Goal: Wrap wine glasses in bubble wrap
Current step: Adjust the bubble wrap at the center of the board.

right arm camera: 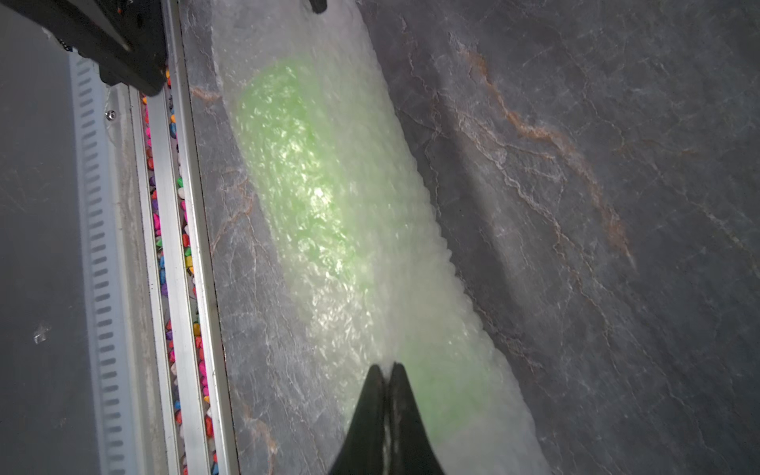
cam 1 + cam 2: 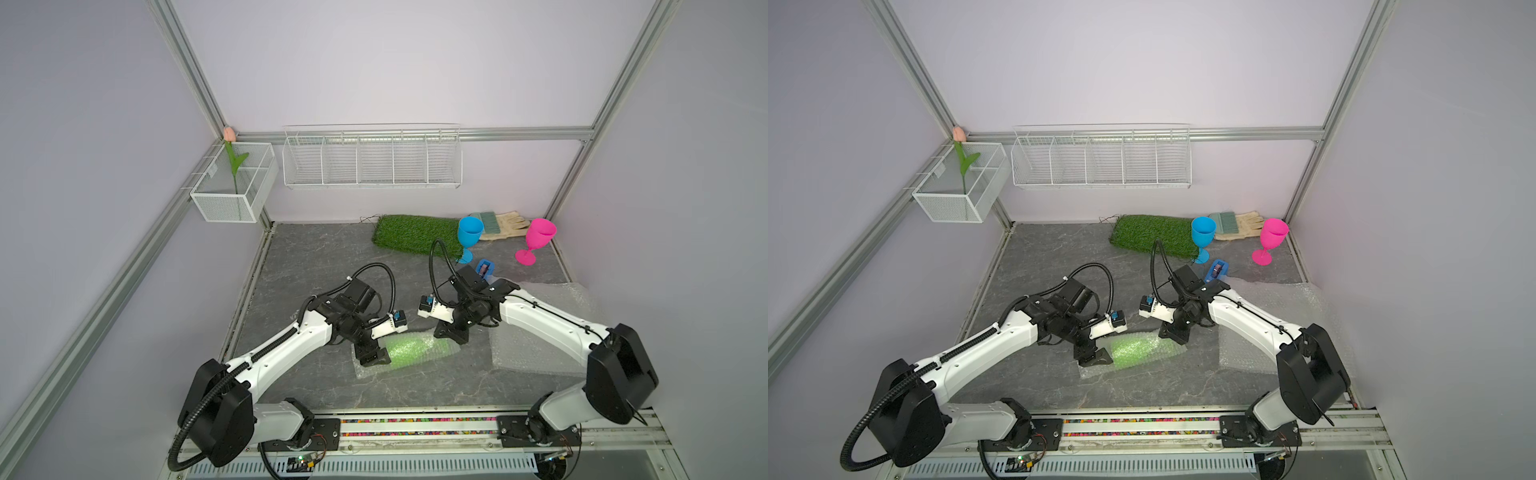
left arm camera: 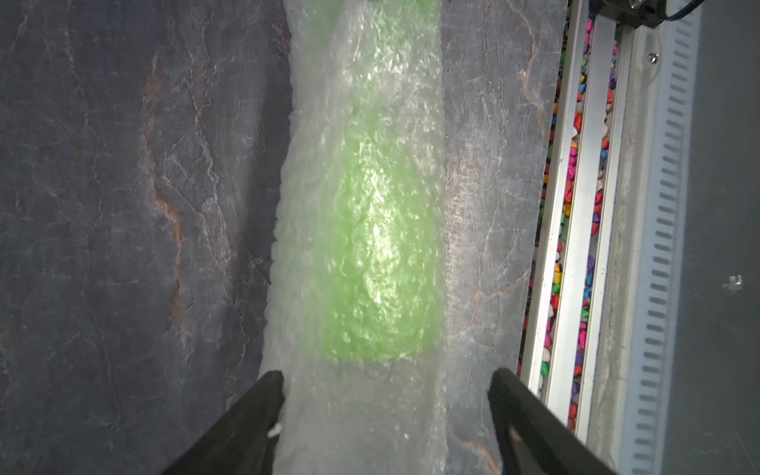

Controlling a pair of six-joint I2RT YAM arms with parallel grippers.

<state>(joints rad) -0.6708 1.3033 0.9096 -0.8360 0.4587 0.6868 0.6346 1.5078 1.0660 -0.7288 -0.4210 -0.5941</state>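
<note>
While it lies sideways on the veined grey table (image 2: 316,266), the lime green goblet (image 2: 409,351) glows through a pimply, translucent bubble wrap (image 3: 362,103) roll. The left end effector (image 3: 386,373) stands spread astride the bowl end, and the right end effector (image 1: 386,366) has its tips pressed together over the foot end.

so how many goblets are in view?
3. Green goblet lies inside bubble wrap mid-table; blue goblet stands beside the grass mat; pink goblet stands far right, near the glove. None look hidden.
</note>
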